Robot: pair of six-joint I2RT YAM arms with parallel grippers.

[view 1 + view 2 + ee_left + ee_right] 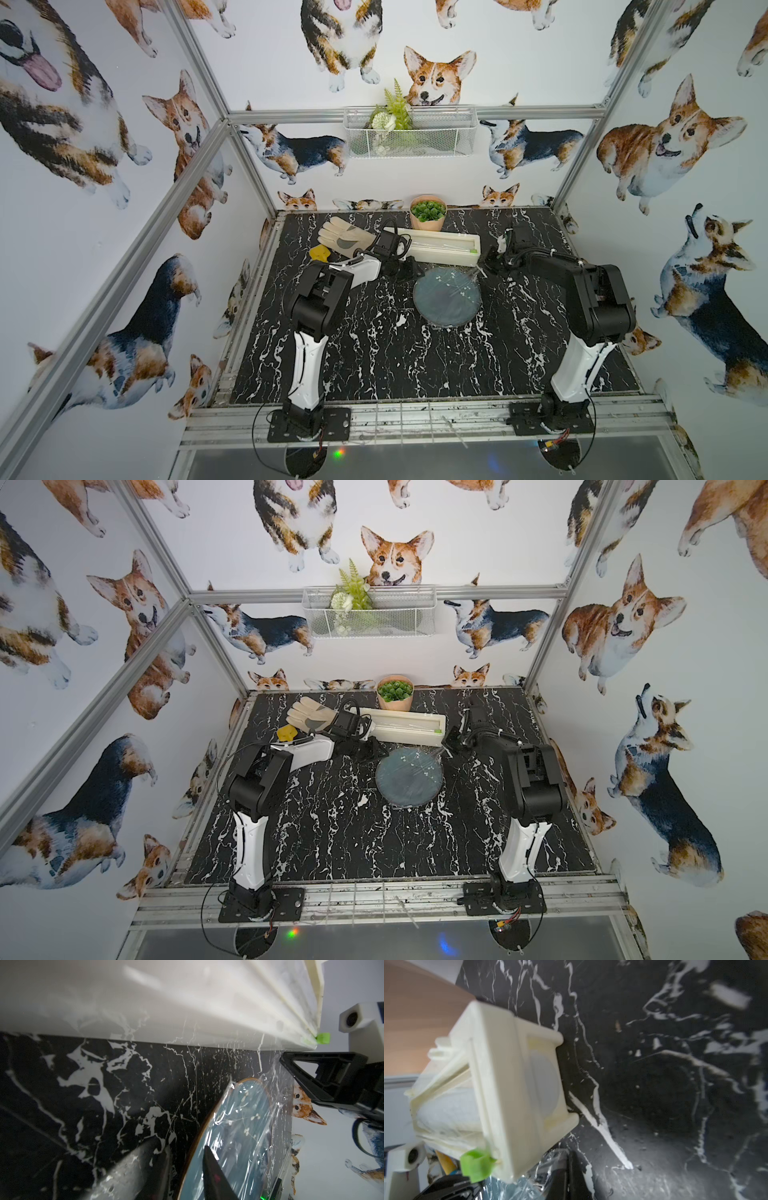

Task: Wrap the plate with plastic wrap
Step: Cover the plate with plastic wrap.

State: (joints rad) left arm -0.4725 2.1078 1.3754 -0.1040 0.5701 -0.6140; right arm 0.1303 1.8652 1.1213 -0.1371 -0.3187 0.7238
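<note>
The blue-grey plate (446,301) (409,779) lies flat on the black marble table, and crinkly plastic wrap (249,1126) covers it. The cream dispenser box (440,247) (508,1084) with its green slider (475,1165) sits just behind the plate. My left gripper (410,269) (185,1145) is at the plate's far-left rim. Its jaws are apart, with one finger over the plate and the other over the table. My right gripper (484,268) (569,1153) is at the plate's far-right edge beside the box end. It is shut on a stretched corner of wrap (473,274).
A beige work glove (345,239) and a small yellow thing (320,252) lie at the back left behind the left arm. A light tan pot of green plants (428,214) stands behind the box. A wire basket (409,131) hangs on the back wall.
</note>
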